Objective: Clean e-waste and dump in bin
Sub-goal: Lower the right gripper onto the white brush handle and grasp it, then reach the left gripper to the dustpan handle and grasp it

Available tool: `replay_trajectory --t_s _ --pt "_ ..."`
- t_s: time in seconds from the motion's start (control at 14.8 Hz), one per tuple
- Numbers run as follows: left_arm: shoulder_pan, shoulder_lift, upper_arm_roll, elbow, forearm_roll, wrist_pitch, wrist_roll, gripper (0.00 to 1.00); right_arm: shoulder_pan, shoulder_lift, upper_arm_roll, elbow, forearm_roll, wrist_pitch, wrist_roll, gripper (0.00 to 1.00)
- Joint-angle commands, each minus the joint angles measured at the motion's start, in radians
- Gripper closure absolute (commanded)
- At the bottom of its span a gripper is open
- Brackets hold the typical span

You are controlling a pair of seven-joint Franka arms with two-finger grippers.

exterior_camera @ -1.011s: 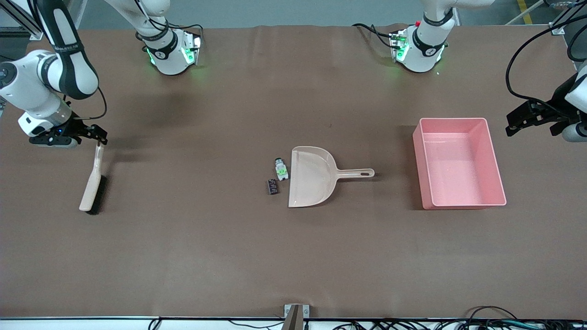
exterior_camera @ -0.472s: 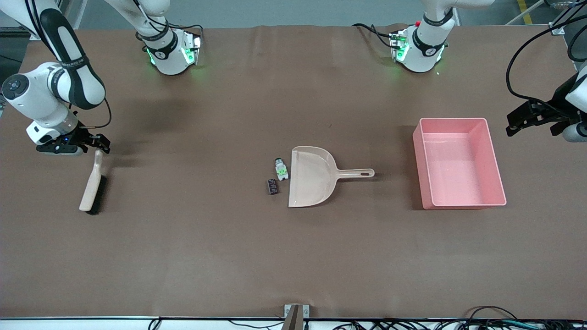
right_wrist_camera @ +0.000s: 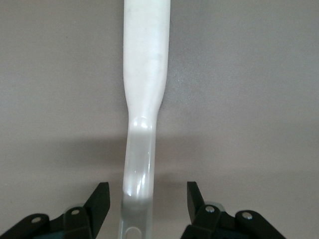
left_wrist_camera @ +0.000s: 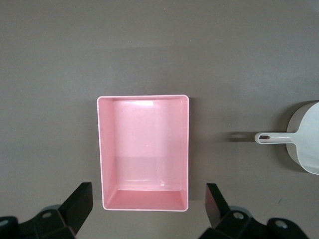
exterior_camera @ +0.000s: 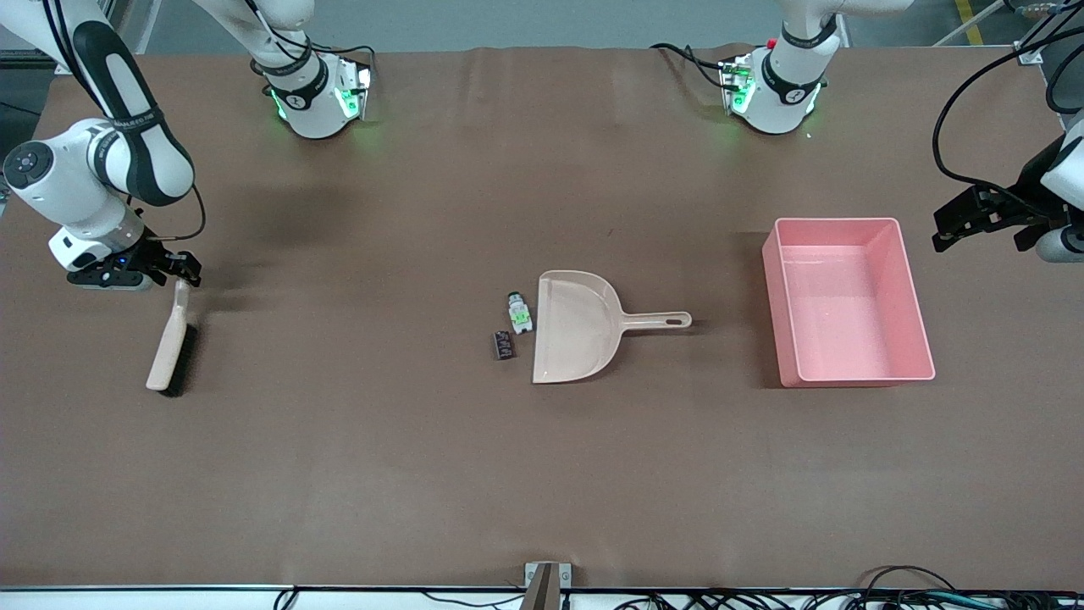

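The e-waste lies mid-table: a white part with green marks (exterior_camera: 518, 313) and a small black block (exterior_camera: 503, 345), both beside the open mouth of the beige dustpan (exterior_camera: 576, 326). The pink bin (exterior_camera: 919, 313) stands toward the left arm's end. My right gripper (exterior_camera: 179, 269) is open, its fingers on either side of the end of the beige brush's handle (right_wrist_camera: 144, 74) without touching it. The brush (exterior_camera: 169, 339) lies flat on the table. My left gripper (exterior_camera: 947, 233) is open and empty, up in the air beside the bin (left_wrist_camera: 143, 199).
The dustpan's handle (exterior_camera: 656, 320) points toward the bin and also shows in the left wrist view (left_wrist_camera: 271, 137). The brown table cover (exterior_camera: 542, 474) is bare nearer the camera. The arm bases stand along the table edge farthest from the camera.
My right gripper has come down onto the end of the brush handle, fingers still open. The left arm and the things on the table have not moved.
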Motion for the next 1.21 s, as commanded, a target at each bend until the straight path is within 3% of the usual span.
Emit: replay_trajectory --t_s 0.0,0.13,0.2,0.27,0.34,0.61,0.81,1.01,1.15 --pt "0.001 -0.001 -0.001 0.011 -0.004 -0.012 0.011 0.0 -0.016 0.009 0.01 0.005 0.006 0.009 -0.002 0.29" --pt "-0.001 -0.001 -0.001 0.009 -0.004 -0.012 0.011 0.0 -0.016 0.009 0.01 0.005 0.006 0.009 0.001 0.29" --pt "-0.003 -0.001 -0.002 0.009 -0.006 -0.013 0.009 0.0 -0.018 0.009 0.012 0.005 0.006 0.006 0.002 0.23" --pt "-0.007 0.0 -0.002 0.007 -0.007 -0.015 0.008 0.0 -0.016 0.007 0.012 0.008 0.008 0.0 0.008 0.04" --pt "-0.012 0.002 -0.002 0.007 -0.009 -0.015 0.006 0.0 -0.016 0.007 0.012 0.009 0.008 0.0 0.011 0.0" --pt "-0.024 0.005 -0.04 0.009 -0.042 -0.099 -0.179 0.0 -0.009 -0.017 0.015 0.028 0.008 -0.064 0.016 0.0" --pt "-0.029 0.034 -0.132 -0.011 -0.041 -0.127 -0.471 0.0 -0.001 -0.095 0.018 0.126 0.008 -0.289 0.033 0.0" --pt "-0.029 0.118 -0.221 -0.029 -0.051 -0.127 -0.686 0.0 0.059 -0.105 0.019 0.323 0.008 -0.565 0.125 0.0" --pt "-0.029 0.198 -0.235 -0.022 -0.137 -0.095 -0.863 0.0 0.097 -0.131 0.019 0.432 0.008 -0.722 0.169 0.0"
